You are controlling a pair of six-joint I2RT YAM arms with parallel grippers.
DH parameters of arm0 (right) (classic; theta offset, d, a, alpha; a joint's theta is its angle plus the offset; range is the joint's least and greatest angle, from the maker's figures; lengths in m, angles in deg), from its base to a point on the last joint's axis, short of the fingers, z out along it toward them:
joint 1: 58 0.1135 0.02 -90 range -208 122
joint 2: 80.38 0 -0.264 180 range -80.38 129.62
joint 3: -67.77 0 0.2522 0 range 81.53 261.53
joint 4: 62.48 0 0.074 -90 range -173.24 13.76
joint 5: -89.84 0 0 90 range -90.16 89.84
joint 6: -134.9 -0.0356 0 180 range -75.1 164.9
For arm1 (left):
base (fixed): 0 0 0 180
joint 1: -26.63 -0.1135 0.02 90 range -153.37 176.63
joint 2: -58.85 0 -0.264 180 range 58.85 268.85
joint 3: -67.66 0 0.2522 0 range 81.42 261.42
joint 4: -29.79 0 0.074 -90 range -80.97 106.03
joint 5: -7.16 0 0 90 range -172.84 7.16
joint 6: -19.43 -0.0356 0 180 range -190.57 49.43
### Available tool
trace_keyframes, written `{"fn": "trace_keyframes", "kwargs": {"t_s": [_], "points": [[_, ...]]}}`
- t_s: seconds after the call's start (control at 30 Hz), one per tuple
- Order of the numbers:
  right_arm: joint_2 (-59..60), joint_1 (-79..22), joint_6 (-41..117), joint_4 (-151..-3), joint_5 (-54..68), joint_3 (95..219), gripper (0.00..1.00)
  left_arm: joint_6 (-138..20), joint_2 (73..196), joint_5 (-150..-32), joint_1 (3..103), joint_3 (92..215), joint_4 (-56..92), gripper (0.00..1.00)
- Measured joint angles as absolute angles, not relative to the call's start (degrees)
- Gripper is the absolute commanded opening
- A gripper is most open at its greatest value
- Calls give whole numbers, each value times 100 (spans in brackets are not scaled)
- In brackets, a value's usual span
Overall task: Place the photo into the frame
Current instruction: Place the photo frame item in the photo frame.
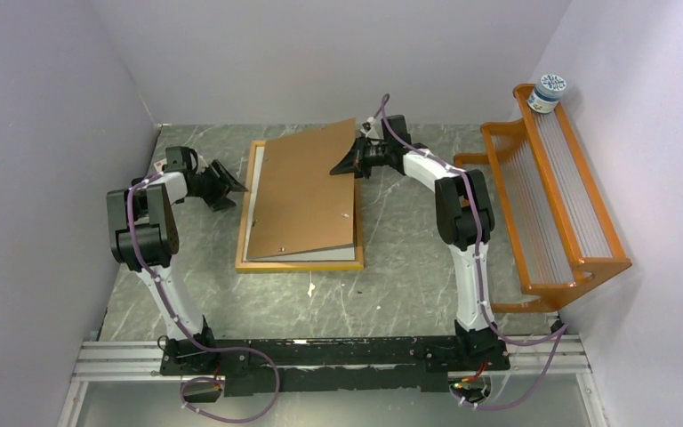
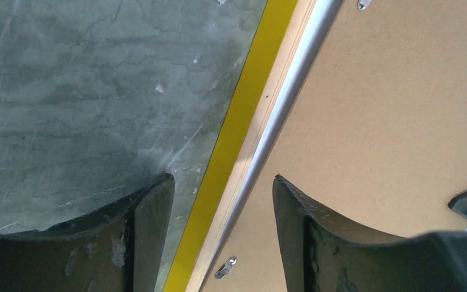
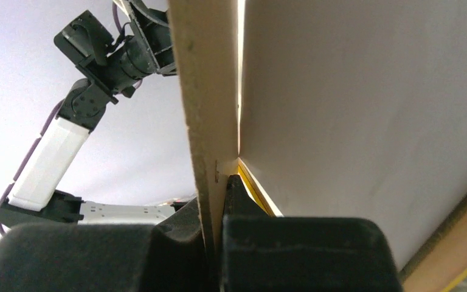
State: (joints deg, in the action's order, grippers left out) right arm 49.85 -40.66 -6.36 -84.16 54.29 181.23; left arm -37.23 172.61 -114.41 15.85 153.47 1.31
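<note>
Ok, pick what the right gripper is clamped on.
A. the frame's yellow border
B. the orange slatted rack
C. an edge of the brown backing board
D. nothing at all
C: the right gripper has its jaws shut on the right edge of the brown backing board, holding that edge raised off the frame, well away from the rack.

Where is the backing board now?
Top view, centre: the backing board lies skewed over the frame, its right edge pinched by the right end effector.
</note>
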Motion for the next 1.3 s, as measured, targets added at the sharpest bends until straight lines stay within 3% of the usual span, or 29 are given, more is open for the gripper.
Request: {"fn": "trace_keyframes", "kwargs": {"t_s": [0.23,0.93,1.17,1.3], "points": [[5363,-3959,-654,-8536,5611,18427,0,-3800,17285,-11448,1585,15354,-18,49],[5765,-3941,-582,-8679,5788,18796,1,-3789,17488,-11806,1585,15410,-77,43],[5783,-3900,-591,-8722,5705,18792,29,-3776,17501,-11856,1585,15430,-119,43],[5853,-3875,-387,-9135,5499,18857,53,-3784,17543,-11832,1585,15592,-293,44]]}}
